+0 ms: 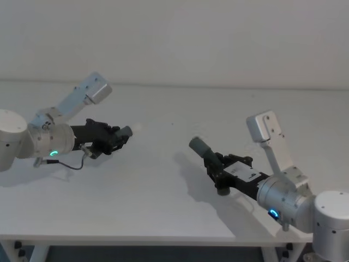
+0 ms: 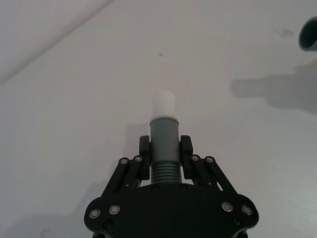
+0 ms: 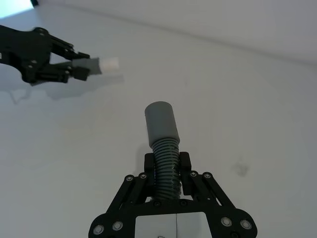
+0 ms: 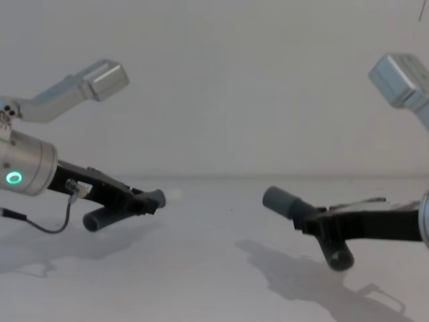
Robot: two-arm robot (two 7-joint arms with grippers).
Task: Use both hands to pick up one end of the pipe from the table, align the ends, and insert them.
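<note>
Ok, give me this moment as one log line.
left gripper: shut on white-tipped piece | right gripper: shut on cuffed piece | white tip, grey cuff: apart, not yet inserted

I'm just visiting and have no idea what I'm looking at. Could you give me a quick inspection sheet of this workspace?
Surface: white table, matte, with shadows and a few tiny specks.
Job's things: white-tipped pipe piece and grey-cuffed pipe piece, both lifted, ends apart, not joined.
Clutter: nothing seen.
Grippers: left gripper shut on the white-tipped piece; right gripper shut on the grey-cuffed piece.
Cables: thin black cable looping under the left arm.
Surroundings: pale wall behind.
</note>
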